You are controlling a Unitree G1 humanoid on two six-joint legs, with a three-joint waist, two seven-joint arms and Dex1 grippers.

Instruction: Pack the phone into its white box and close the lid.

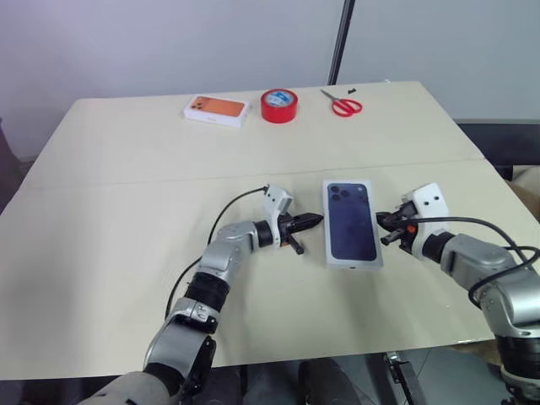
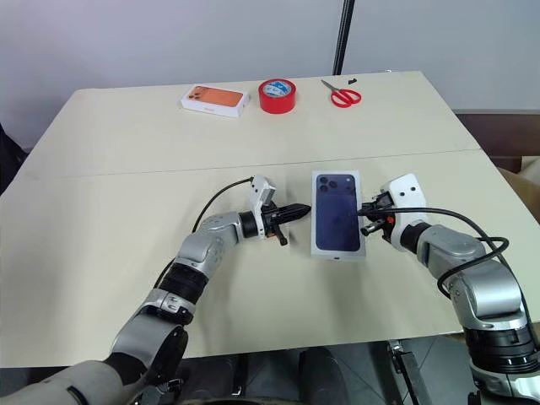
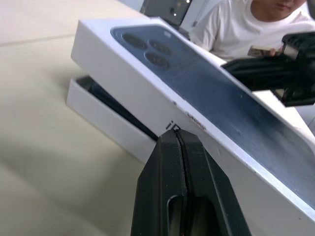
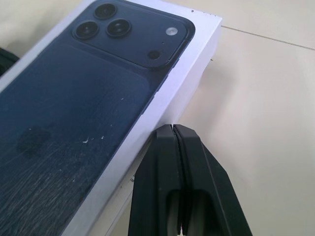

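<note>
The lid (image 1: 351, 221), white with a dark blue phone picture on top, lies over the white box (image 3: 106, 118) in the middle of the table. In the left wrist view the lid sits tilted, with its near side raised above the box's wall. A dark strip shows inside the box under the lid; I cannot tell if it is the phone. My left gripper (image 1: 314, 222) is shut, its tip at the lid's left side wall. My right gripper (image 1: 381, 221) is shut too, with its tip at the lid's right side wall. Nothing is held by either.
At the table's far side lie an orange-topped white box (image 1: 217, 110), a red tape roll (image 1: 279, 105) and red scissors (image 1: 342, 105). A black pole (image 1: 341, 40) rises behind the table. A person in a white shirt (image 3: 236, 29) sits beyond the right side.
</note>
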